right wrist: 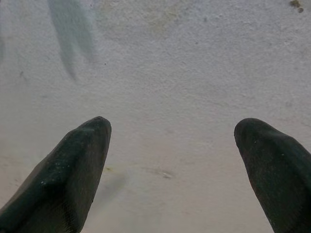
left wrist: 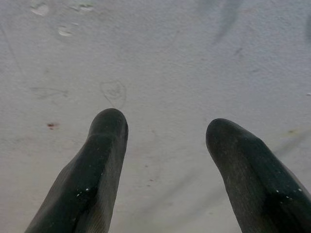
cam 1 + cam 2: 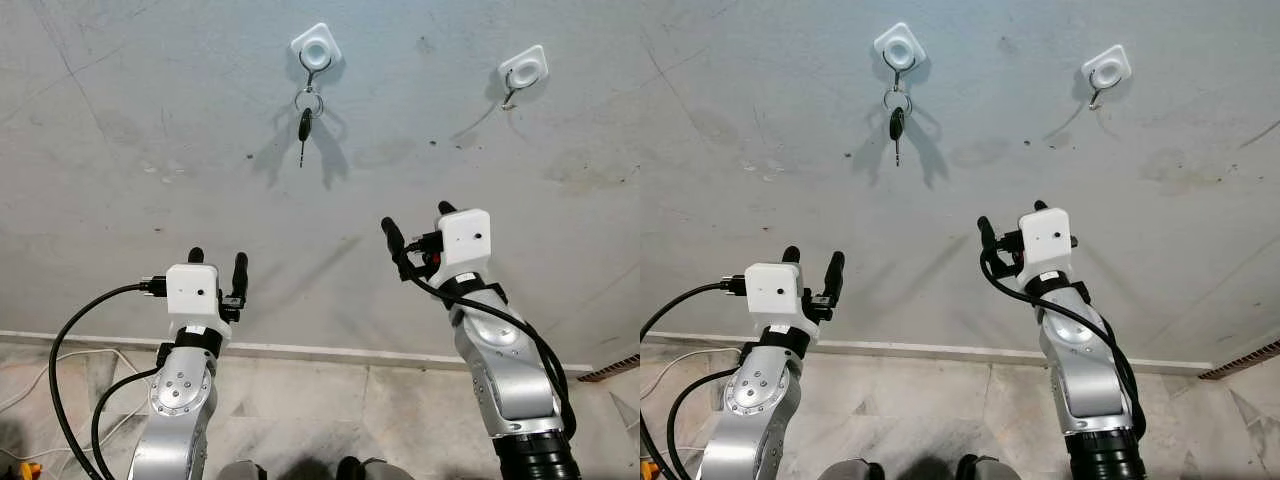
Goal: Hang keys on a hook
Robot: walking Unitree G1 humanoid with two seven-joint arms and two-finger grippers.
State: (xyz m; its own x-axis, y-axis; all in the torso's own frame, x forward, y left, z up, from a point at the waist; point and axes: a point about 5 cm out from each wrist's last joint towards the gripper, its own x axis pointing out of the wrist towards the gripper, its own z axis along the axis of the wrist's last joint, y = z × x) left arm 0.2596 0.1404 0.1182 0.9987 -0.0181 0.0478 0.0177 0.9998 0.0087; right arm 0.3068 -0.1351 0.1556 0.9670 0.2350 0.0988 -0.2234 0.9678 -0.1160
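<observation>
A black-headed key on a metal ring [image 3: 305,117] hangs from the left white wall hook [image 3: 316,48] on the grey wall. A second white hook [image 3: 524,70] at the upper right carries nothing. My left gripper [image 3: 218,262] is raised low on the left, well below the key, open with nothing between its fingers [image 2: 99,160]. My right gripper [image 3: 418,224] is open too, below and between the two hooks, its fingers [image 1: 73,165] empty and pointing at bare wall.
The grey plaster wall [image 3: 150,120] meets a pale tiled floor [image 3: 330,410] at a white skirting strip. Black cables [image 3: 70,340] loop beside my left arm. A yellow object [image 3: 28,468] lies at the lower left floor corner.
</observation>
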